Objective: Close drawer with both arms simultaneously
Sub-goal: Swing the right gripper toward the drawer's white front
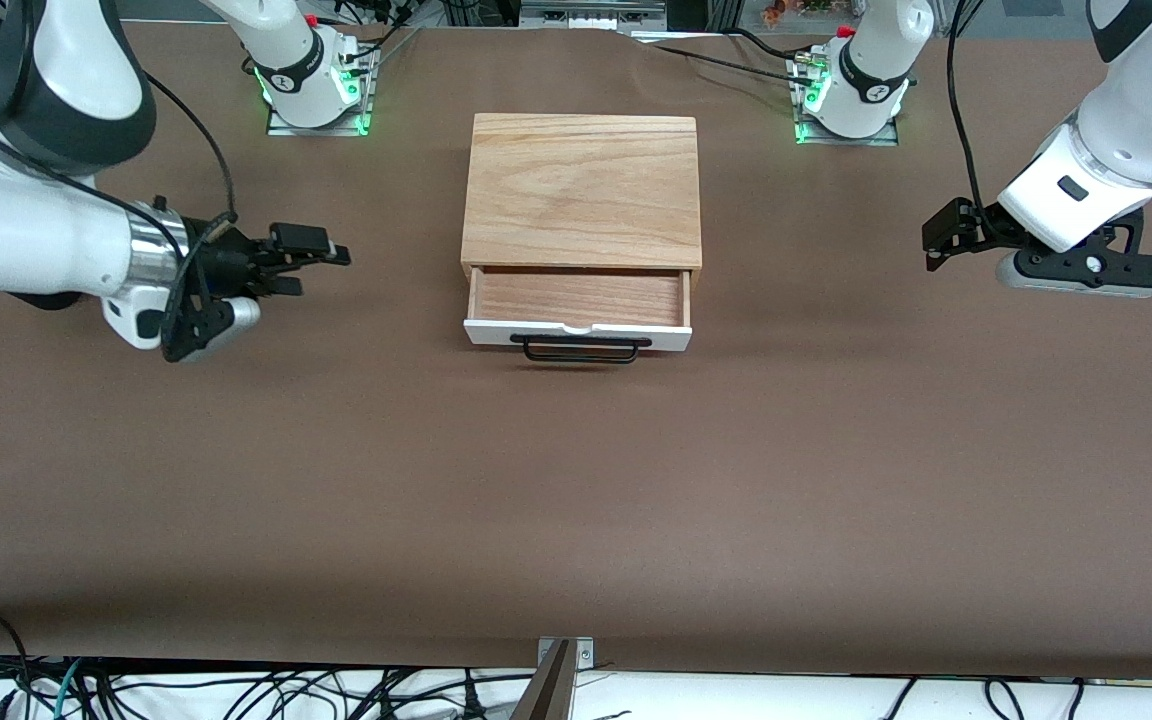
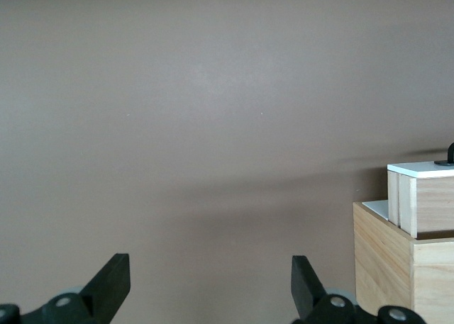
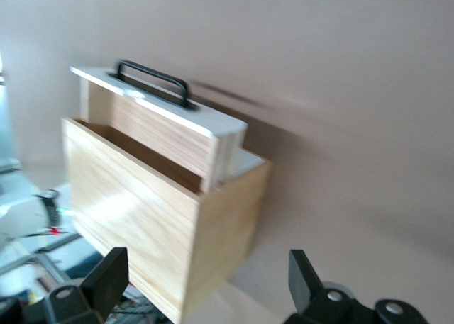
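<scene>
While drawer (image 1: 578,300) stands pulled out of light-oak box (image 1: 582,190) at table (image 1: 576,480) middle, left gripper (image 1: 941,238) and right gripper (image 1: 321,262) hover spread, empty, over bare table toward own ends.

We can't read any text, label, brand or number here. Marks on the arm bases (image 1: 311,75) are too small to make out.

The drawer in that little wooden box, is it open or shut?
Open, partway. The drawer sticks out of the oak box, its bare wooden floor visible between the box and the white front panel. It looks empty.
</scene>
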Available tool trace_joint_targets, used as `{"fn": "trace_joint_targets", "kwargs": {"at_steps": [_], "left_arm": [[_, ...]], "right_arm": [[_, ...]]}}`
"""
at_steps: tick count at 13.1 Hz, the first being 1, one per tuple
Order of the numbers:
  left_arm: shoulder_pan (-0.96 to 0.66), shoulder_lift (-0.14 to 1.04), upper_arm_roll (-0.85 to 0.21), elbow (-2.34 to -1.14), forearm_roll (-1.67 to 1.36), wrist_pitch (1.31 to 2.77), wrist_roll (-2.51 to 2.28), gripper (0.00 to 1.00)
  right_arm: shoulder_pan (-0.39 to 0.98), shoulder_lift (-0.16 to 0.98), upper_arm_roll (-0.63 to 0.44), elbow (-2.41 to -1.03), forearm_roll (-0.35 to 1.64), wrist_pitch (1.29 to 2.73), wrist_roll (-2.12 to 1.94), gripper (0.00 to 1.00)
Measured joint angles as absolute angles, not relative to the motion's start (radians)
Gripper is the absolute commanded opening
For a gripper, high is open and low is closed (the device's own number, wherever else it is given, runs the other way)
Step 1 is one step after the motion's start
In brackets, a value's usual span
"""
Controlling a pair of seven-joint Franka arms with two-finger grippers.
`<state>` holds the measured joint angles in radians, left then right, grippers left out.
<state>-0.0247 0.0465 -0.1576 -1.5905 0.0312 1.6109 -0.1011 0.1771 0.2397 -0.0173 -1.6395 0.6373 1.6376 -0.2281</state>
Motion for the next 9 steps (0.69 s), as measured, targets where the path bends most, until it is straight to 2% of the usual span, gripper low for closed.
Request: {"fn": "trace_joint_targets", "kwargs": {"at_steps": [5,9], "left_arm": [[-0.025,0.047,-0.158,-1.590,0.031,1.611,-0.101,1.00],[-0.025,0.047,-0.157,-1.590,0.031,1.611,-0.101,1.00]], "right_arm": [[0.177,0.296,-0.006,-1.735,0.919,1.740,-0.403,1.00],[0.174,0.332,-0.006,-1.752,1.010,1.746,-0.499,1.00]]}}
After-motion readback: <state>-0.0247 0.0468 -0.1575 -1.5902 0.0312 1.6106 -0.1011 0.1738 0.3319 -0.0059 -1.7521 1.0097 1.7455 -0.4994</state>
